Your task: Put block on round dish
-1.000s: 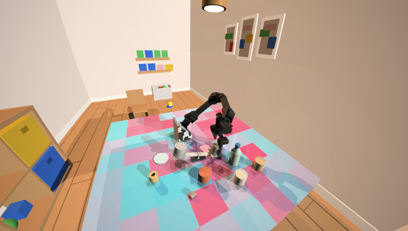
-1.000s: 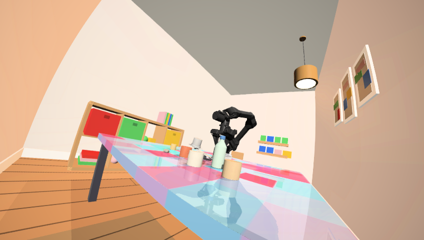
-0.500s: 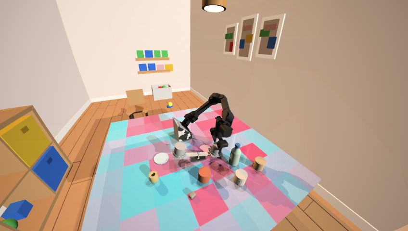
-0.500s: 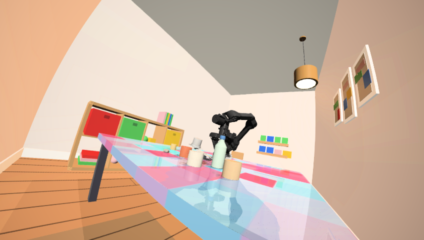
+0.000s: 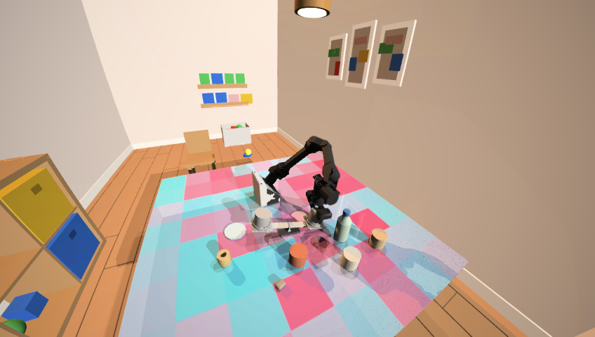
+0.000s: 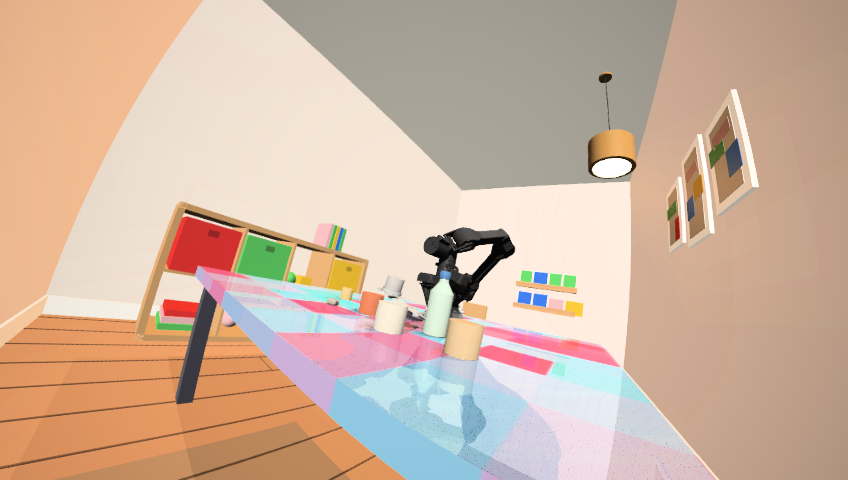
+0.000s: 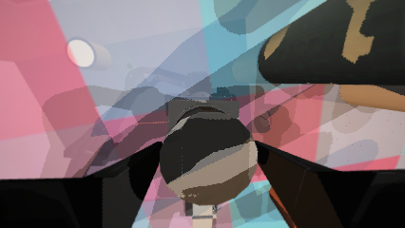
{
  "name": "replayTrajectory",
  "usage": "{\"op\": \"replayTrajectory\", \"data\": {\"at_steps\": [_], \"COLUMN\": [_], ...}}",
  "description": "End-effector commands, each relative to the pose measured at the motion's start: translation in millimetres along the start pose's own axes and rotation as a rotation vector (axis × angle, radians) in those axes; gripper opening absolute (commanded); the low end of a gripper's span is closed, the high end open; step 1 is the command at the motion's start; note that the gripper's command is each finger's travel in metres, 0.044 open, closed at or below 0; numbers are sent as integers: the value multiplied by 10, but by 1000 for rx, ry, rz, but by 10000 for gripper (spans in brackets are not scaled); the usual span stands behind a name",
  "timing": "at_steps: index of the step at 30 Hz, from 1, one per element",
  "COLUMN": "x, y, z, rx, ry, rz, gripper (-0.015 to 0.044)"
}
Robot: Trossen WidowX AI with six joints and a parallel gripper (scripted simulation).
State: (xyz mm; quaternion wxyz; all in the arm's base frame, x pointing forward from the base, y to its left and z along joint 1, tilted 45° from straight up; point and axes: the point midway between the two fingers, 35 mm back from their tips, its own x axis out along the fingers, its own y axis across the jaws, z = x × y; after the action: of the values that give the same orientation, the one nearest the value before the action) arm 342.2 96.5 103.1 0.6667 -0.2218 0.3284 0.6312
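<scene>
Open claw astride the cup at the bottle end of the balance

Landmark: green bottle, blue cap, upright on the patchwork counter. No readable writing, brand or label on it or on the other wares.

Claw: spread nearly to its full width, gripping nothing. Points down just beside the bottle, a finger on each side of the near cup. Whether the fingers touch its wall, cannot tell.

Balance: beam runs away from the bottle; near cup on the bottle end, far cup on the other. Both cups in place. Block: out of sight; which cup covers it, cannot tell.

White round dish: beyond the far cup, well apart from the bottle, no cup above it.

Around the bottle: tan cylinder and cream cylinder near; orange cylinder farther off.
</scene>
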Motion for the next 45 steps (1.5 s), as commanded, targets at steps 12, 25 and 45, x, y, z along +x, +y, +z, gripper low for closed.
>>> {"op": "replayTrajectory", "data": {"at_steps": [12,25,45], "x": [142,98,-161], "y": [19,9,-34], "z": [3,2,-4], "rx": [6,10,33], "ry": [-7,-7,-5], "rz": [2,0,-11], "gripper": [355,131,0]}}
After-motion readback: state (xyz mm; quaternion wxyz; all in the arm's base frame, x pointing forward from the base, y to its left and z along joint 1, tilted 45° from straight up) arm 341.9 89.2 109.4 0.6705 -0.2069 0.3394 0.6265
